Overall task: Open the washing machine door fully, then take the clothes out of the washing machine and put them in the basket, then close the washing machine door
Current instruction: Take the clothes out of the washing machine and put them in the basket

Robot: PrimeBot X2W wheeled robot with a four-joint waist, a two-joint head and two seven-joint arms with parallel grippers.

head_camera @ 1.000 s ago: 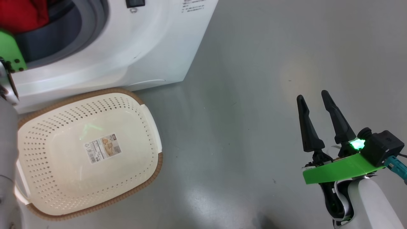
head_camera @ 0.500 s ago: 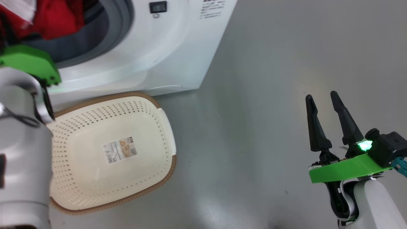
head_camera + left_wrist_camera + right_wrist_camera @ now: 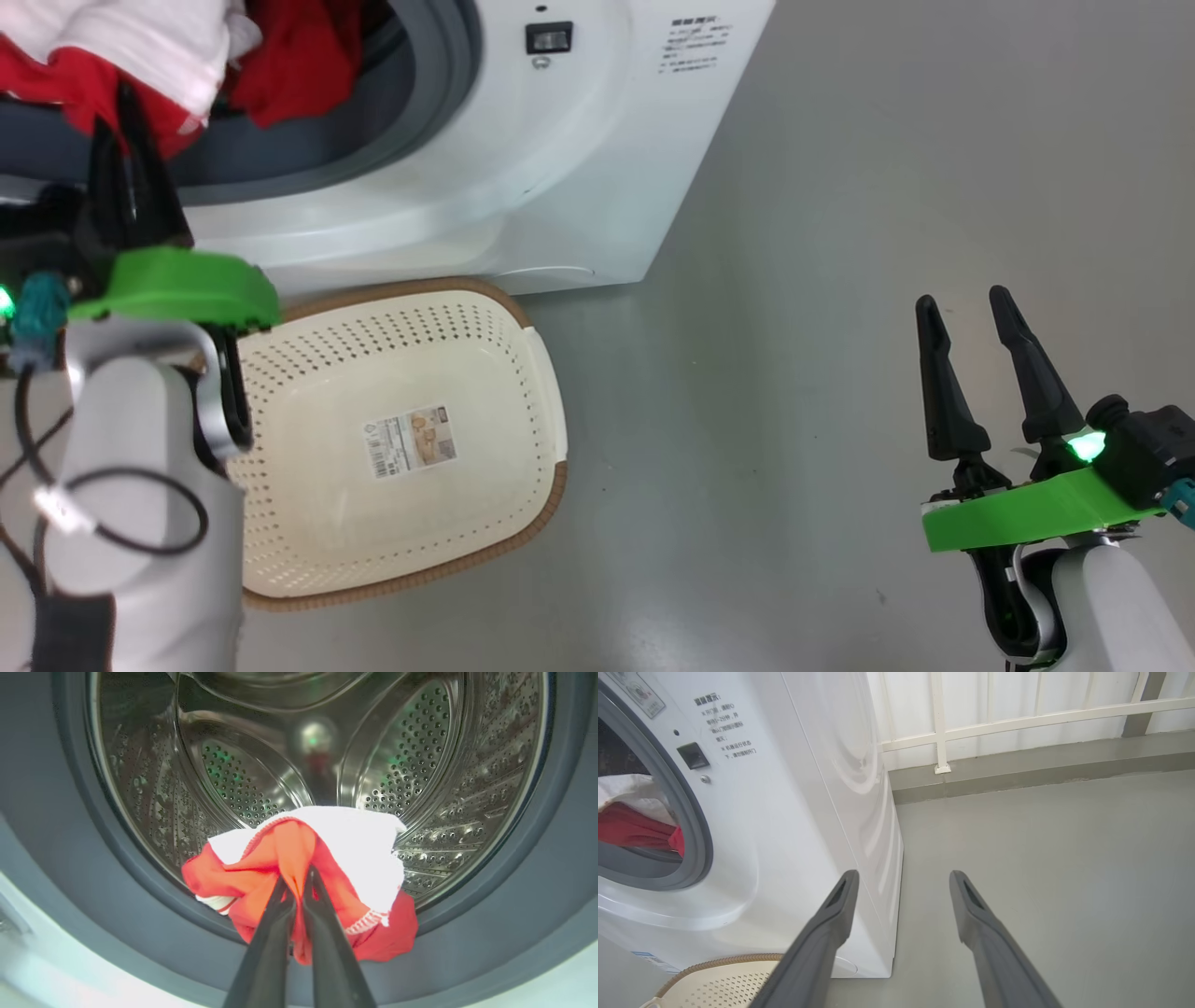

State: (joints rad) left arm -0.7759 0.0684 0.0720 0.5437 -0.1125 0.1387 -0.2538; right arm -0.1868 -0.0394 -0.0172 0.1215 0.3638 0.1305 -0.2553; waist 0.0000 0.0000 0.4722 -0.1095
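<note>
My left gripper is shut on a fold of the red and white clothes, which hang at the mouth of the steel drum over the grey gasket. In the head view, the left gripper points into the opening of the washing machine, with the clothes bunched at the rim. The cream basket stands on the floor right below the opening, with nothing in it but its paper label. My right gripper hovers open and holds nothing, far off to the right. The washing machine door is out of view.
Grey floor spreads to the right of the machine. In the right wrist view, the right gripper points past the washing machine corner toward a white railing and a low kerb at the back. The basket rim shows at the bottom.
The head camera has turned, so the machine and basket sit further right in the picture. My left arm shows more fully, still shut on the clothes. The right gripper stays open.
</note>
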